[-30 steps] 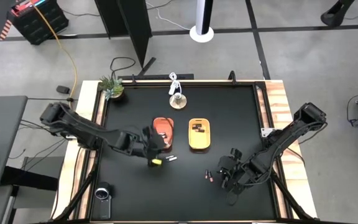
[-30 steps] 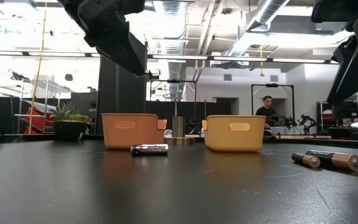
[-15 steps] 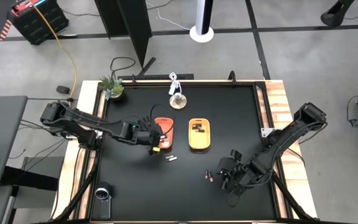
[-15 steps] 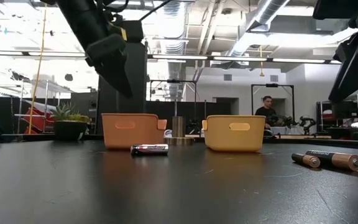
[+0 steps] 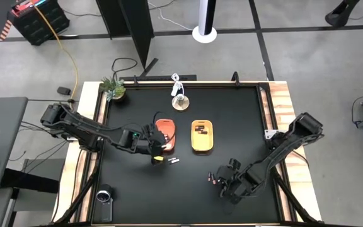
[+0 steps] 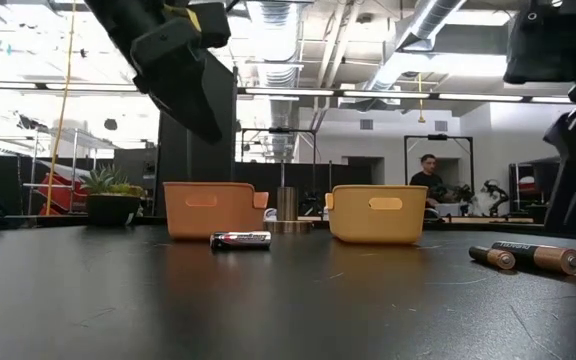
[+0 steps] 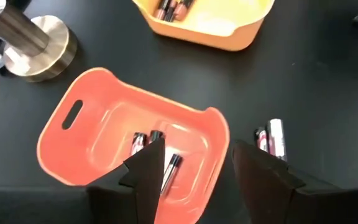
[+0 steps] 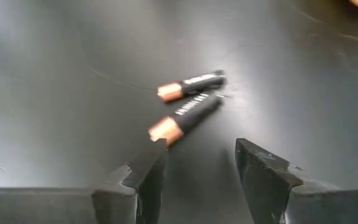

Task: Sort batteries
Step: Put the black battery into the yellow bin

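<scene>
The left gripper (image 7: 194,180) hangs over the near edge of the orange tray (image 7: 79,134), its two dark fingers (image 7: 148,171) spread wide apart with nothing between them. Below it, inside that tray, lie three small batteries (image 7: 155,152), two side by side and a third just beside them, nearer the fingers. On the black table (image 5: 131,189) just outside the tray's rim lie two other batteries side by side, silvery-white with reddish marks; in the low view one lies on its side in front of the two trays. Beyond the orange tray stands the yellow tray (image 7: 229,28), holding a few dark batteries with reddish ends (image 7: 169,7). From above, the two trays sit side by side in the middle of the table, orange on the left and yellow on the right. A round metal stand (image 7: 33,40) is behind the orange tray, and a small potted plant (image 5: 113,88) stands at the table's far left corner.

The right gripper (image 8: 197,174) is low over the table's near right part, well apart from the trays. Its fingers are also wide open and hold nothing. Just ahead of them lie two dark batteries with copper-coloured ends (image 8: 185,102), close together and nearly parallel, flat on the table. In the low view the same pair lies at the right, in front of the yellow tray's side.

A person (image 6: 430,180) shows far off in the room behind the table.
</scene>
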Robot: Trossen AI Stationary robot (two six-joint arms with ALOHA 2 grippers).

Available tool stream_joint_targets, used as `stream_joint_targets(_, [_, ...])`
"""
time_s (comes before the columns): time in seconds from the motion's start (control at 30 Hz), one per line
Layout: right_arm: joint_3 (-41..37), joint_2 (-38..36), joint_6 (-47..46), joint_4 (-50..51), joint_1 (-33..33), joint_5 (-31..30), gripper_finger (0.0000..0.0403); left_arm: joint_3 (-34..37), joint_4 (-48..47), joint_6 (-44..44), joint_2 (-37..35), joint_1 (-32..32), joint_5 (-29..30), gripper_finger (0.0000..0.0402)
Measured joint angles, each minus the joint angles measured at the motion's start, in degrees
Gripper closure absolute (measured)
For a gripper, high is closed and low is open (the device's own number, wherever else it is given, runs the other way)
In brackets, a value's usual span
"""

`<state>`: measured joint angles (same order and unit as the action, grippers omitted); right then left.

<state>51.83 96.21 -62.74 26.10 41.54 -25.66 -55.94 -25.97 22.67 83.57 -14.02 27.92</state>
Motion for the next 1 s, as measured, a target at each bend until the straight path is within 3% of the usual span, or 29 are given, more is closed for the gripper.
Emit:
stream_joint_targets(0.33, [0.07, 2.05, 0.26, -5.94, -1.41, -0.2, 0.0192, 0.0, 2.85, 1.8, 0.0, -2.28, 0.0, 0.0222])
stream_joint_targets(0.63, [0.46, 4.36, 0.06, -5.08, -3.01, 0.18, 0.0196, 0.0, 6.4, 2.56, -0.02, -5.6, -0.02, 0.0222])
stream_joint_targets(1.0, [0.65, 5.56, 4.35, -2.25, -4.49, 1.25, 0.0284, 0.0, 7.97, 4.08, -0.02, -7.68, -0.02, 0.0222])
